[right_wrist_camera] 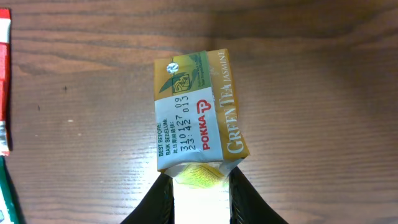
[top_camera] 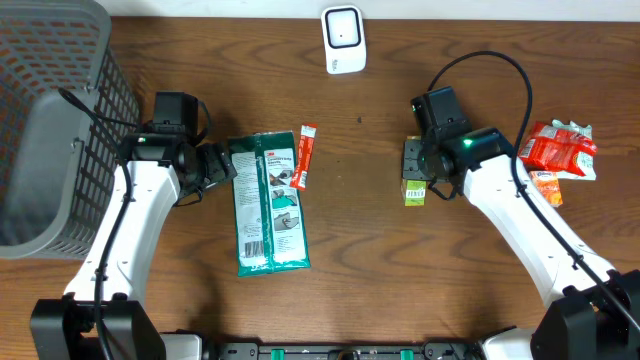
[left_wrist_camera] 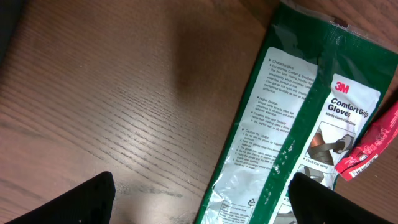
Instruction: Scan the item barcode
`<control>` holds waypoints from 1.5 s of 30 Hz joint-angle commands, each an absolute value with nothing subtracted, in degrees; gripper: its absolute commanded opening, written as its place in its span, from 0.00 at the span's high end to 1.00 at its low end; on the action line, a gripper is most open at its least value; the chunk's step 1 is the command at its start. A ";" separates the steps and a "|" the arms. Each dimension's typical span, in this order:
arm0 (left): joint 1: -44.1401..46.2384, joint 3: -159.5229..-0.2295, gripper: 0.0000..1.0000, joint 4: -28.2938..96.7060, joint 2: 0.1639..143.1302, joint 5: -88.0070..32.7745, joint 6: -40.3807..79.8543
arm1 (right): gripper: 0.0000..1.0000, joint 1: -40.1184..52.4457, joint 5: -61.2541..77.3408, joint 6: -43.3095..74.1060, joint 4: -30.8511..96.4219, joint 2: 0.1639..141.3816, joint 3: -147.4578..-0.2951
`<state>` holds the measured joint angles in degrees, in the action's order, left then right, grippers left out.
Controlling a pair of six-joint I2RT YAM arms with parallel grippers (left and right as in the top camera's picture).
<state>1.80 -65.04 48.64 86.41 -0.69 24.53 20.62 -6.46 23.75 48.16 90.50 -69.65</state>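
right gripper (right_wrist_camera: 198,186) clamps tea carton (right_wrist_camera: 199,112) | left gripper (top_camera: 222,165) wide, beside gloves pack (top_camera: 268,205) edge

Your Pokka green tea carton (right_wrist_camera: 198,112) sat clamped at one end in the right gripper (right_wrist_camera: 198,186), date-stamped face up. The white scanner (top_camera: 343,39) stood well apart.

packet (left_wrist_camera: 273,124): 3m comfort grip gloves | carton (right_wrist_camera: 199,112): pokka green tea jasmine
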 commanded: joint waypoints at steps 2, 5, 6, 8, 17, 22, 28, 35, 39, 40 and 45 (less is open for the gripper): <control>1.67 -65.49 0.10 48.82 86.37 0.08 24.03 | 0.97 21.93 -7.42 25.34 50.43 89.12 -69.19; 1.67 -65.49 0.10 48.82 86.37 0.08 24.03 | 0.98 22.94 -7.44 26.13 52.18 89.12 -69.19; 1.67 -65.49 0.10 48.82 86.37 0.08 24.03 | 0.98 23.24 -7.44 26.13 52.69 89.12 -69.19; 1.67 -65.49 0.10 48.82 86.37 0.08 24.03 | 0.99 23.97 -7.44 26.15 53.69 89.10 -69.19; 1.67 -65.49 0.10 48.82 86.37 0.08 24.03 | 0.96 27.46 -7.53 28.32 59.13 89.08 -69.19; 1.67 -65.49 0.10 48.82 86.37 0.08 24.03 | 0.94 28.34 -8.12 30.00 62.33 88.73 -69.19; 1.67 -65.49 0.10 48.82 86.37 0.08 24.03 | 0.94 29.21 -6.48 29.98 62.06 83.74 -69.21; 1.67 -65.49 0.10 48.82 86.37 0.08 24.03 | 0.44 27.49 -5.98 29.54 59.77 73.32 -69.21; 1.67 -65.49 0.10 48.82 86.37 0.08 24.03 | 0.32 22.70 -7.66 29.54 58.06 70.96 -69.21; 1.67 -65.49 0.10 48.82 86.37 0.08 24.03 | 0.31 21.10 -7.62 29.54 57.71 71.00 -69.21; 1.67 -65.49 0.10 48.82 86.37 0.08 24.03 | 0.31 13.52 -4.16 29.54 56.07 72.90 -69.19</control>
